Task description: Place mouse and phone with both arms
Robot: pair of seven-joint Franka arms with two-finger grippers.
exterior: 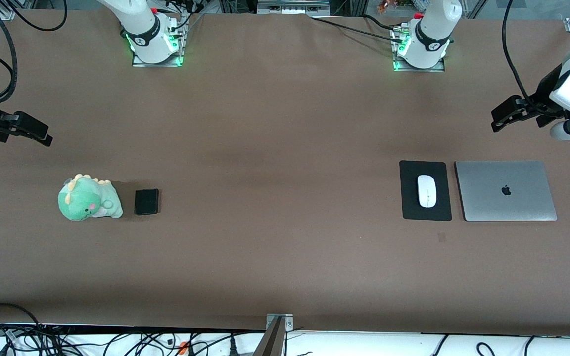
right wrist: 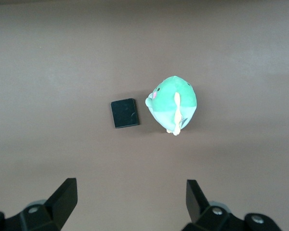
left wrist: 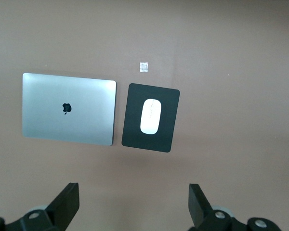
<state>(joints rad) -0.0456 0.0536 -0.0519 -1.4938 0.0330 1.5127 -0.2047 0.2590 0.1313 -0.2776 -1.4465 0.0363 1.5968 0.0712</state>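
1. We find the small white glossy oval mouse (exterior: 427, 191) lying on the flat black mouse pad (exterior: 408, 207), beside the closed grey laptop (exterior: 505, 191).
2. The small black slab phone (exterior: 146, 201) lies beside the green plush dinosaur (exterior: 88, 199).
3. Left gripper (left wrist: 135, 204) hangs over bare table, jaws wide, empty.
4. Right gripper (right wrist: 131, 202) likewise, spread and empty.
5. We judge both objects placed, arms clear.
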